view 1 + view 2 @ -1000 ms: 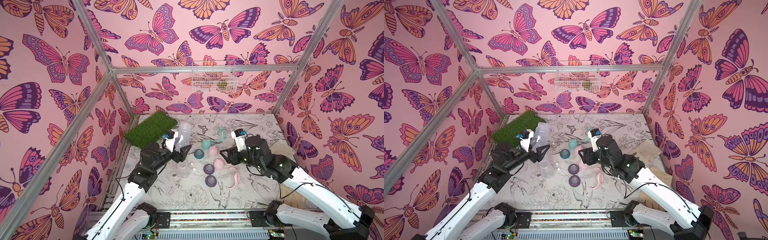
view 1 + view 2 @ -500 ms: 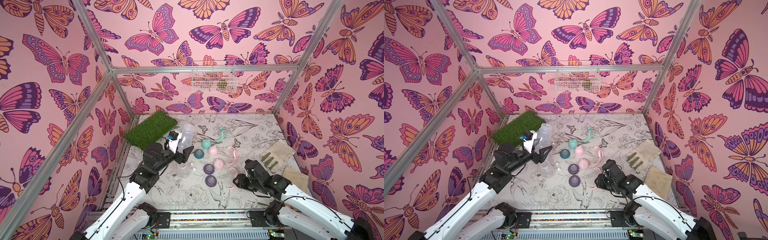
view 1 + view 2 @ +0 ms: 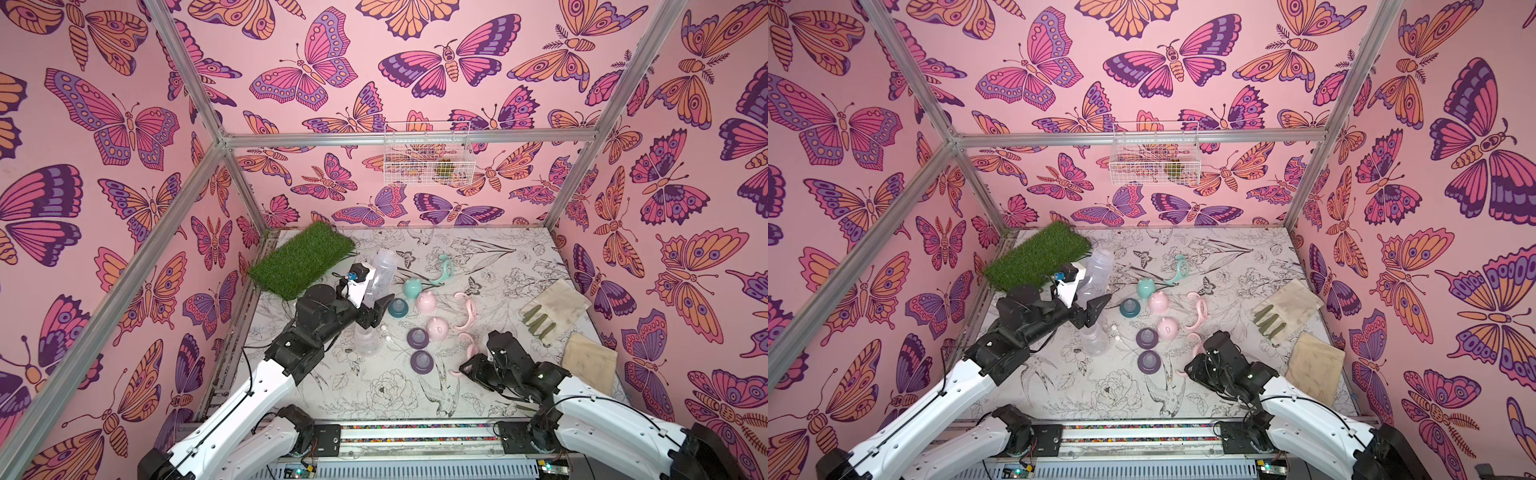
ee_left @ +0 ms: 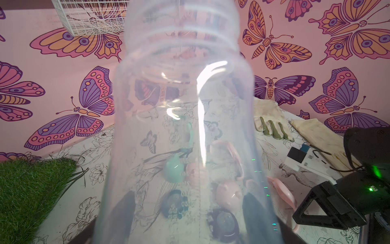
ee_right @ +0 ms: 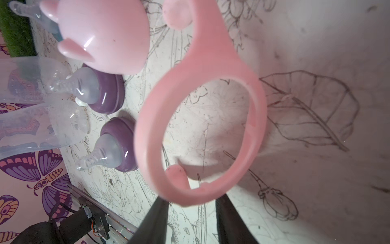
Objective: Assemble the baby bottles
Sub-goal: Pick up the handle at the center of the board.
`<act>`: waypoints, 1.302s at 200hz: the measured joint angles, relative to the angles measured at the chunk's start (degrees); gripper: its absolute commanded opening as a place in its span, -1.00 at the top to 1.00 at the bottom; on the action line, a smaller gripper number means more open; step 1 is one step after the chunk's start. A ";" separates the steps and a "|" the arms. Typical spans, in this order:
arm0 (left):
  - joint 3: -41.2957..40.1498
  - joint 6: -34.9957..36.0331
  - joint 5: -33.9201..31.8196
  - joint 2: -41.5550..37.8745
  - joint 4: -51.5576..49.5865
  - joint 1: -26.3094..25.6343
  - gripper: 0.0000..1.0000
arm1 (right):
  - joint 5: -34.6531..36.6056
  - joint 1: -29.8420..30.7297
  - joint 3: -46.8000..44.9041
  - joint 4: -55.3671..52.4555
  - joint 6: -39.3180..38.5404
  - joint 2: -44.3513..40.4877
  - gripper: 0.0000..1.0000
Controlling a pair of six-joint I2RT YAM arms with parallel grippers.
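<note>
Butterfly walls enclosed the floral counter (image 3: 498,266). Our left jaws gripped a clear bottle (image 3: 381,272) aloft. Our right jaws straddled a pink two-handled ring (image 5: 211,55) near the counter's front, though we could not tell whether they clamped it. Next, we judged, the ring needed threading over the bottle's neck.

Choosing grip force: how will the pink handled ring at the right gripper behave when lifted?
The pink ring shows an even, unsagging hoop: probably stiff. Thin open band: likely light. Smooth plastic: it may swivel between the fingers of the right gripper.

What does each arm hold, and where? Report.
Left gripper: clear plastic bottle, by its lower body. Right gripper: nothing yet, closing around the rim of the pink two-handled plastic ring.
</note>
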 measured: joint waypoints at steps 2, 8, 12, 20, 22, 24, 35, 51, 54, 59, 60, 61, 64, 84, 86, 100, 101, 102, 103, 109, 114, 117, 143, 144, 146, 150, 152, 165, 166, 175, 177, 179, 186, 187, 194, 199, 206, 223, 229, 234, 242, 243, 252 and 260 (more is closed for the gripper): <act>0.02 0.00 -0.04 0.00 0.00 -0.09 1.00 | 0.00 0.00 -0.07 0.13 0.15 0.09 0.28; 0.11 0.15 -0.22 0.00 -0.09 -0.20 1.00 | 0.02 0.00 -0.28 0.57 0.44 0.44 0.31; 0.17 0.22 -0.28 0.00 -0.11 -0.28 1.00 | 0.04 0.00 -0.37 0.76 0.66 0.66 0.33; 0.26 0.28 -0.59 0.00 -0.13 -0.55 1.00 | 0.13 0.00 -0.44 1.14 0.87 0.92 0.38; 0.28 0.31 -0.66 0.00 -0.13 -0.57 1.00 | 0.20 0.00 -0.44 1.25 0.98 0.98 0.38; 0.28 0.33 -0.72 0.00 -0.13 -0.57 1.00 | 0.24 0.00 -0.44 1.40 0.96 1.03 0.40; 0.31 0.46 -1.07 0.00 -0.24 -0.83 1.00 | 0.50 0.00 -0.46 1.90 1.14 1.07 0.47; 0.31 0.63 -1.33 0.00 -0.57 -1.14 1.00 | 1.11 0.00 -0.46 2.03 1.09 1.07 0.57; 0.31 0.66 -1.40 0.00 -0.63 -1.20 1.00 | 1.36 0.00 -0.46 1.99 1.09 1.07 0.59; 0.31 0.70 -1.53 -0.02 -0.76 -1.29 1.00 | 1.55 0.00 -0.44 1.84 0.92 1.07 0.62; 0.31 0.70 -1.53 -0.02 -0.81 -1.31 1.00 | 1.60 0.00 -0.44 1.81 0.96 1.07 0.62; 0.31 0.70 -1.53 -0.02 -0.83 -1.31 1.00 | 1.62 0.00 -0.44 1.81 0.98 1.07 0.62; 0.31 0.76 -1.60 -0.02 -0.96 -1.33 1.00 | 1.81 0.00 -0.44 1.62 0.85 1.07 0.65; 0.31 1.22 -2.03 -0.02 -1.44 -1.46 1.00 | 2.89 0.00 -0.13 -0.26 0.13 1.09 0.77; 0.31 1.25 -2.10 -0.02 -1.46 -1.46 1.00 | 3.08 0.00 -0.07 -0.55 -0.07 1.11 0.79; 0.31 1.31 -2.36 -0.09 -1.60 -1.62 1.00 | 3.67 0.00 0.39 -2.03 -0.87 1.25 0.85; 0.31 1.33 -2.38 -0.09 -1.60 -1.64 1.00 | 3.67 0.00 0.42 -2.10 -0.87 1.25 0.85; 0.31 1.31 -2.38 -0.11 -1.62 -1.64 1.00 | 3.72 0.00 0.46 -2.23 -0.87 1.25 0.85; 0.31 1.31 -2.38 -0.11 -1.62 -1.66 1.00 | 3.78 0.00 0.50 -2.29 -0.90 1.27 0.85; 0.31 1.36 -2.38 -0.13 -1.64 -1.68 1.00 | 4.00 0.00 0.76 -2.82 -1.07 1.40 0.87; 0.31 1.40 -2.38 -0.17 -1.66 -1.73 1.00 | 4.28 0.00 1.01 -3.17 -1.33 1.49 0.88; 0.31 1.44 -2.40 -0.17 -1.64 -1.75 1.00 | 4.39 0.00 1.14 -3.41 -1.55 1.51 0.89; 0.31 1.73 -2.60 -0.42 -1.68 -2.05 1.00 | 5.42 0.00 2.43 -5.88 -2.93 1.81 0.87; 0.31 1.73 -2.60 -0.42 -1.68 -2.05 1.00 | 5.44 0.00 2.51 -5.99 -3.06 1.84 0.87; 0.31 1.73 -2.60 -0.44 -1.68 -2.05 1.00 | 5.49 0.00 2.60 -6.19 -3.23 1.84 0.86; 0.31 1.75 -2.60 -0.44 -1.70 -2.10 1.00 | 5.55 0.00 2.80 -6.47 -3.54 1.86 0.85; 0.31 1.75 -2.60 -0.44 -1.70 -2.08 1.00 | 5.62 0.00 2.91 -6.67 -3.63 1.86 0.85; 0.31 1.79 -2.60 -0.44 -1.77 -2.10 1.00 | 5.77 0.00 3.61 -7.56 -4.48 2.10 0.85; 0.31 1.79 -2.60 -0.44 -1.77 -2.10 1.00 | 5.79 0.00 3.65 -7.63 -4.52 2.12 0.85; 0.31 1.90 -2.67 -0.44 -1.86 -2.21 1.00 | 5.90 0.00 4.24 -8.31 -5.22 2.64 0.86; 0.31 1.90 -2.69 -0.44 -1.86 -2.21 1.00 | 5.90 0.00 4.35 -8.33 -5.33 2.73 0.86; 0.31 1.92 -2.71 -0.44 -1.86 -2.23 1.00 | 5.90 0.00 4.46 -8.48 -5.42 2.89 0.87; 0.31 1.97 -2.78 -0.44 -1.86 -2.36 1.00 | 5.99 0.00 4.85 -8.92 -5.86 3.37 0.90; 0.31 1.97 -2.78 -0.44 -1.88 -2.36 1.00 | 6.05 0.00 4.94 -9.03 -5.99 3.45 0.91; 0.31 2.10 -2.80 -0.44 -1.88 -2.43 1.00 | 6.32 0.00 5.38 -9.62 -6.62 4.09 0.96; 0.31 2.16 -2.80 -0.44 -1.90 -2.45 1.00 | 6.49 0.00 5.70 -10.01 -6.99 4.46 0.98; 0.31 2.21 -2.80 -0.44 -1.90 -2.47 1.00 | 6.91 0.00 6.29 -10.91 -7.65 5.01 1.00; 0.31 2.43 -2.78 -0.44 -2.01 -2.49 1.00 | 8.09 0.00 8.15 -13.42 -9.70 5.46 1.00; 0.31 2.58 -2.75 -0.44 -2.08 -2.51 1.00 | 8.52 0.00 9.01 -14.32 -10.43 5.44 1.00; 0.31 2.62 -2.69 -0.42 -2.08 -2.54 1.00 | 9.01 0.00 9.90 -15.32 -11.15 5.44 1.00; 0.31 2.67 -2.51 -0.37 -2.10 -2.64 1.00 | 9.84 0.00 11.91 -17.09 -12.72 5.42 1.00; 0.31 2.67 -2.51 -0.35 -2.10 -2.69 1.00 | 9.97 0.00 12.09 -17.27 -12.85 5.42 1.00; 0.31 2.75 -2.21 -0.22 -2.10 -2.80 1.00 | 11.08 0.00 14.97 -19.41 -14.56 5.44 1.00; 0.31 2.78 -1.84 0.00 -2.10 -2.91 1.00 | 12.20 0.00 17.70 -20.96 -16.09 5.44 1.00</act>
